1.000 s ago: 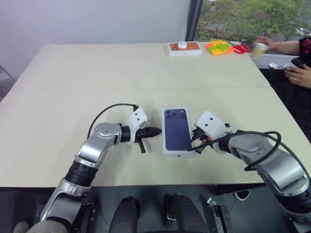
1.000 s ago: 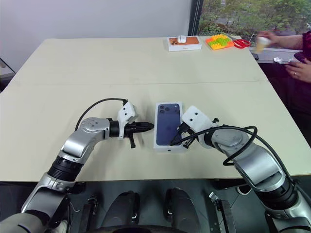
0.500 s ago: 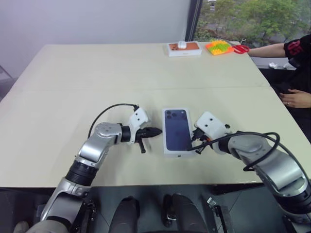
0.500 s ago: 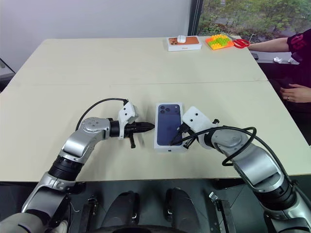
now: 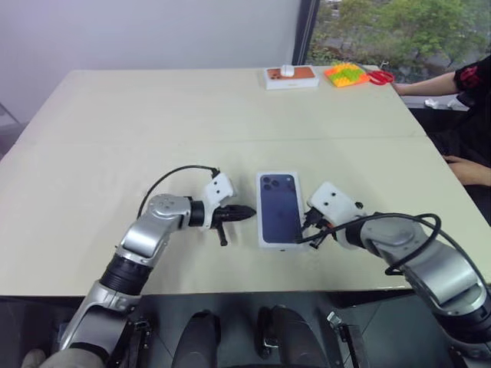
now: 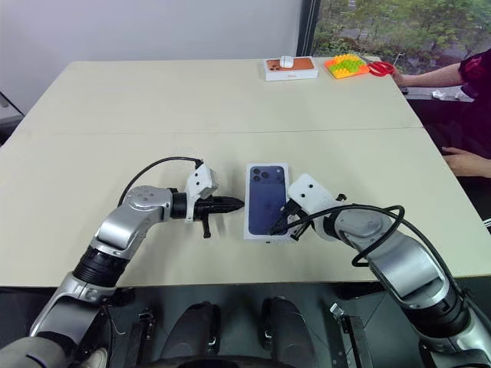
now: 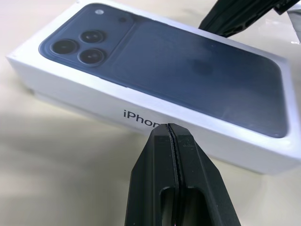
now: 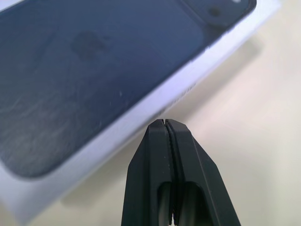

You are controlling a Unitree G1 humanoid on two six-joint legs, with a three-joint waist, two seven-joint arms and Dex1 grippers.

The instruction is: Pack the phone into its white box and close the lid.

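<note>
The white box lies on the table between my two grippers, with the lid seated on it. The lid's top bears a dark navy picture of a phone with camera lenses at its far end. The phone itself is hidden. A thin strip of the base shows under the lid at one end in the left wrist view. My left gripper is shut and empty, pointing at the box's left long side a short way off. My right gripper is shut and empty, its tip by the box's near right corner.
At the far edge stand an orange-topped white box, a tray of orange and green blocks and red scissors. A person's arm and hand show at the right. The table's front edge runs just behind my grippers.
The person at the right has put down what the hand held and still has one hand at the table's edge by the red scissors. My grippers and the box stay where they were.
</note>
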